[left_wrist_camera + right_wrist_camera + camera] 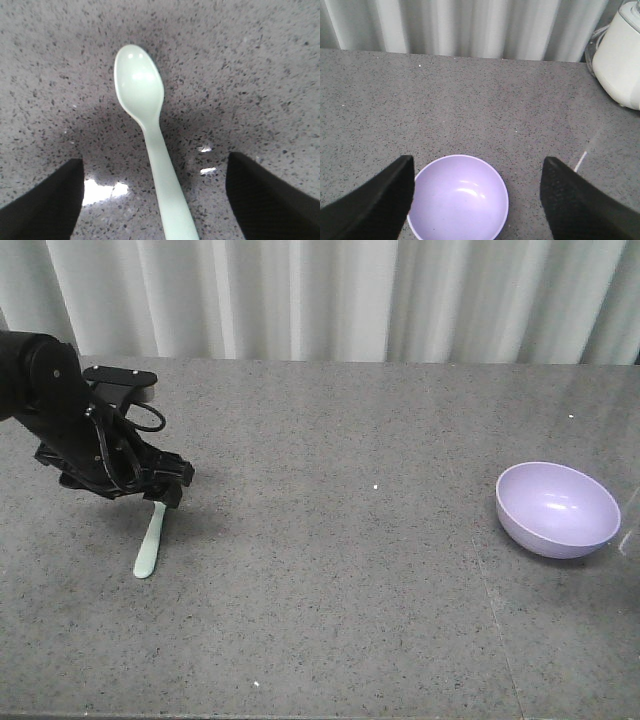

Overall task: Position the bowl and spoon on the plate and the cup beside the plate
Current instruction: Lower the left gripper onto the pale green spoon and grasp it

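The spoon (149, 545) lies flat on the counter (330, 540) at its left end, hollow side up, with its handle running back under the left pincer (155, 161). That pincer is spread wide, one finger on each side of the handle and neither touching it. The straddle makes sense: closing across the narrow handle is the surest hold on something this flat, and it leaves the head free. How low the fingers sit above the counter is hard to judge from these views.

The bowl (557, 508) stands upright and empty, far off at the right end. The right pincer (477, 162) is also spread, but its fingers (375, 200) are still high above the counter and well away from the bowl. I read this as an approach, either to take the rim or to close on the whole body.

Neither the plate nor the cup shows in any view, so where the things are to go cannot be placed from here. Only the spoon pickup looks poised, and neither has begun. A white appliance (622, 55) sits at the far right, clear of the bowl.
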Controlling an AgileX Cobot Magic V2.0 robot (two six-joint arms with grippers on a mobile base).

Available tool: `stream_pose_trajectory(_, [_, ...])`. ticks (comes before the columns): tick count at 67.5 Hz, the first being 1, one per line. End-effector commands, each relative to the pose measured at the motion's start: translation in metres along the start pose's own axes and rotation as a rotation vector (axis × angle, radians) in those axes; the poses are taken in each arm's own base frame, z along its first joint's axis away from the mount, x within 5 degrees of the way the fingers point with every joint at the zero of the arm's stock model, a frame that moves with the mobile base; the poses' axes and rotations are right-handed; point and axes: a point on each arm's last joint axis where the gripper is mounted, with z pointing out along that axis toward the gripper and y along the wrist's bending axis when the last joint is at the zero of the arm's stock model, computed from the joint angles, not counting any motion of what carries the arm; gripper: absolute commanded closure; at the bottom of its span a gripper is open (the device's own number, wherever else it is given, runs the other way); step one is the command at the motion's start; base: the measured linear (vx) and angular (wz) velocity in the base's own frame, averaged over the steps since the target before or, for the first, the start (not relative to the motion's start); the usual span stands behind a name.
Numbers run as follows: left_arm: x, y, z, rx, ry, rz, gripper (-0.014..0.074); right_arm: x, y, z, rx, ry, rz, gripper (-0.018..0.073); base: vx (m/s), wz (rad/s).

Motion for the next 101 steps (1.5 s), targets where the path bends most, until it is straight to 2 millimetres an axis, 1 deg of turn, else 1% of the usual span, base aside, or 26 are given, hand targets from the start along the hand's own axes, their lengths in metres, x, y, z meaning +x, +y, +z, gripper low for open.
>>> stream_pose_trajectory(1, [-0.008, -0.004, -0.015, 0.013, -0.067, -0.01, 0.0031, -0.016, 0.0, -0.008, -0.004, -0.104, -0.025, 0.0035, 0.0, 0.0])
stream_pose_trajectory(7, [-0.008, -0.004, -0.007, 0.012, -0.043, -0.023, 0.0031, -0.016, 0.0, -0.008, -0.003, -0.101, -0.025, 0.0035, 0.0, 0.0])
stream_pose_trajectory(26, [-0.007, -0.003, 0.004, 0.009, -0.01, -0.039, 0.0031, -0.016, 0.0, -0.008, -0.003, -0.1, -0.024, 0.0036, 0.0, 0.0])
stream_pose_trajectory(35, [-0.006, -0.003, 0.012, 0.007, 0.016, -0.04, 0.0045, -0.016, 0.0, -0.008, -0.003, -0.1, -0.024, 0.0036, 0.0, 0.0])
stream_pose_trajectory(48, [-0.006, -0.002, 0.019, 0.004, 0.033, -0.119, 0.0062, -0.015, 0.0, -0.006, -0.003, -0.095, -0.025, 0.0036, 0.0, 0.0])
stream_pose_trajectory(64, [-0.002, -0.002, 0.027, -0.001, 0.086, -0.12, 0.0064, -0.015, 0.0, -0.006, -0.004, -0.095, -0.023, 0.0036, 0.0, 0.0])
stream_pose_trajectory(68, [-0.001, -0.002, 0.028, -0.002, 0.096, -0.12, 0.0079, -0.015, 0.0, -0.006, -0.004, -0.095, -0.023, 0.0036, 0.0, 0.0])
stream_pose_trajectory(75, [0.0, -0.002, 0.03, -0.003, 0.11, -0.121, 0.0148, -0.015, 0.0, -0.006, -0.004, -0.095, -0.023, 0.0036, 0.0, 0.0])
stream_pose_trajectory(82, [0.0, -0.002, 0.031, 0.002, 0.116, -0.124, 0.0269, -0.015, 0.0, -0.006, -0.004, -0.095, -0.023, 0.0036, 0.0, 0.0])
stream_pose_trajectory(90, [0.0, -0.002, 0.031, 0.002, 0.121, -0.118, 0.044, -0.015, 0.0, -0.006, -0.004, -0.095, -0.023, 0.0036, 0.0, 0.0])
stream_pose_trajectory(96, [0.0, -0.002, 0.031, 0.004, 0.121, -0.092, 0.0547, -0.015, 0.0, -0.006, -0.004, -0.095, -0.023, 0.0036, 0.0, 0.0])
stream_pose_trajectory(100, [0.0, -0.003, 0.031, 0.005, 0.122, -0.081, 0.0605, -0.015, 0.0, -0.006, -0.004, -0.095, -0.023, 0.0036, 0.0, 0.0])
stream_pose_trajectory(101, [0.0, -0.003, 0.031, 0.005, 0.122, -0.078, 0.0606, -0.015, 0.0, -0.006, -0.004, -0.095, -0.023, 0.0036, 0.0, 0.0])
